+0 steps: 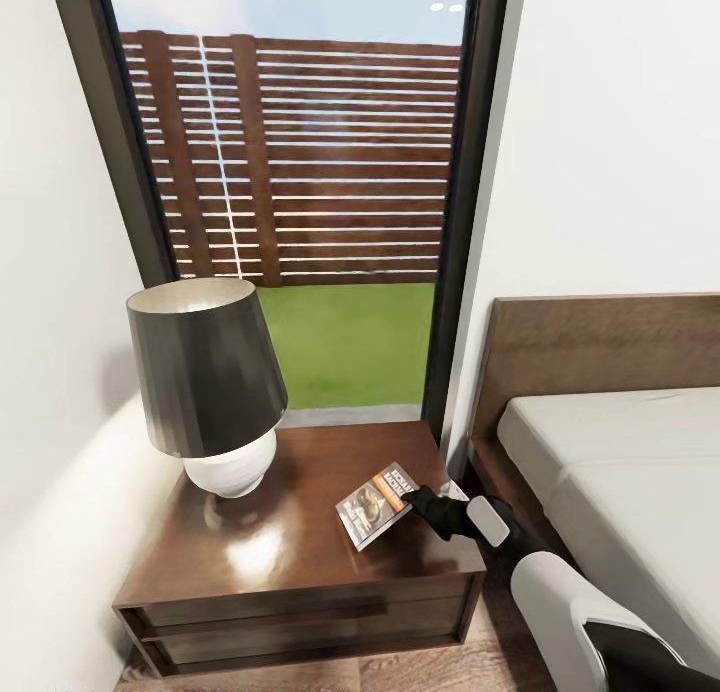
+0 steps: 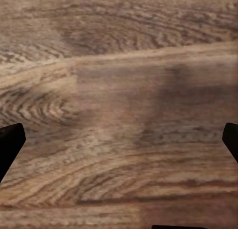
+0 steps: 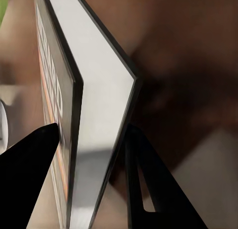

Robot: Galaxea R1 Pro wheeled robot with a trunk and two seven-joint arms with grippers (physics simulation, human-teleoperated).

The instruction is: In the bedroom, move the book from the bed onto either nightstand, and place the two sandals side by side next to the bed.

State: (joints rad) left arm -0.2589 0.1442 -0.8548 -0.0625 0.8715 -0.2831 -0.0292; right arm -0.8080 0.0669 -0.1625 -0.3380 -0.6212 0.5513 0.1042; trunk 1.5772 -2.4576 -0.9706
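Right gripper (image 1: 418, 499) clamped around book (image 1: 376, 504)

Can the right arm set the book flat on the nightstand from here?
Probably yes. The right tool grips the book over the nightstand top; the lamp stands off to the side, leaving bare wood below.

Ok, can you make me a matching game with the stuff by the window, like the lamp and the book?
Things:
1. lamp
2. book
3. bed
4. fence

Descriptions:
A. outside the window, behind the grass
B. pinched in the right tool, over the nightstand
C. standing on the nightstand, dark shade
D. right of the nightstand, light-grey mattress

Pairs: 1-C, 2-B, 3-D, 4-A
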